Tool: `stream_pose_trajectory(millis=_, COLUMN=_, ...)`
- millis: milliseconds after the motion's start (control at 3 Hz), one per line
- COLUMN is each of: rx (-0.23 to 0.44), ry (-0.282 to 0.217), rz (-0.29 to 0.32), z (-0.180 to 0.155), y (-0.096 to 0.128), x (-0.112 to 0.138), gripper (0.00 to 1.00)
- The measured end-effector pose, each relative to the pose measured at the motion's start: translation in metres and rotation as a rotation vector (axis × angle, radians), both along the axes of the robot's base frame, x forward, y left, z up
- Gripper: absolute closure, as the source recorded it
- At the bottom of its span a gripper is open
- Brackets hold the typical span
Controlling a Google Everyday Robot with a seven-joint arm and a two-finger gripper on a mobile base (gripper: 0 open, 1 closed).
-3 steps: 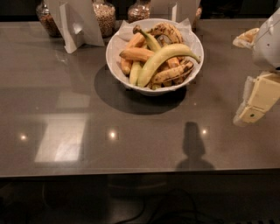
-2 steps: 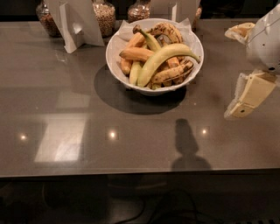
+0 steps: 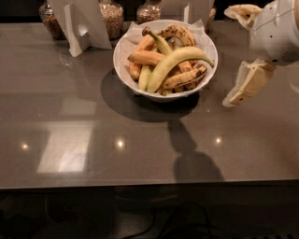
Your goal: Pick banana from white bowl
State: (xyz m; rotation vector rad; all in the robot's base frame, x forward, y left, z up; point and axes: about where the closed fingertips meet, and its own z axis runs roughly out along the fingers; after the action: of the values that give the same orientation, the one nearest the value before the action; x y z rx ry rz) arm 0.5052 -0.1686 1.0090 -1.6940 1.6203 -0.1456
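Note:
The banana (image 3: 174, 63) is long, curved and pale yellow-green. It lies on top of the pile in the white bowl (image 3: 123, 70), among brown-spotted and shorter orange-yellow bananas. The bowl stands at the back middle of the grey table and is lined with white paper. My gripper (image 3: 230, 57) hovers to the right of the bowl, above the table. It is open and empty, with one finger (image 3: 242, 11) high near the bowl's far right rim and the other finger (image 3: 248, 85) lower beside the bowl. It touches nothing.
Glass jars of grains (image 3: 112, 17) and a white stand (image 3: 80, 27) sit behind the bowl at the back left. Another white stand (image 3: 200, 9) is behind the bowl. The table's front edge (image 3: 140, 183) runs across the lower view. My arm's shadow (image 3: 189, 158) falls on the table.
My gripper has moved left and slightly up, closer to the bowl's right side. The bowl and bananas have not moved.

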Motion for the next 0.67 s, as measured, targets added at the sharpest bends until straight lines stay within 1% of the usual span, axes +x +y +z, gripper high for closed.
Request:
stream_pose_trajectory(millis=333, rx=-0.005, ry=-0.049, rz=0.079, z=0.009, y=0.016, x=0.023, gripper=0.0)
stream_pose_trajectory(millis=667, rx=-0.019, ry=-0.07, rz=0.168, z=0.013, y=0.039, x=0.045, gripper=0.0)
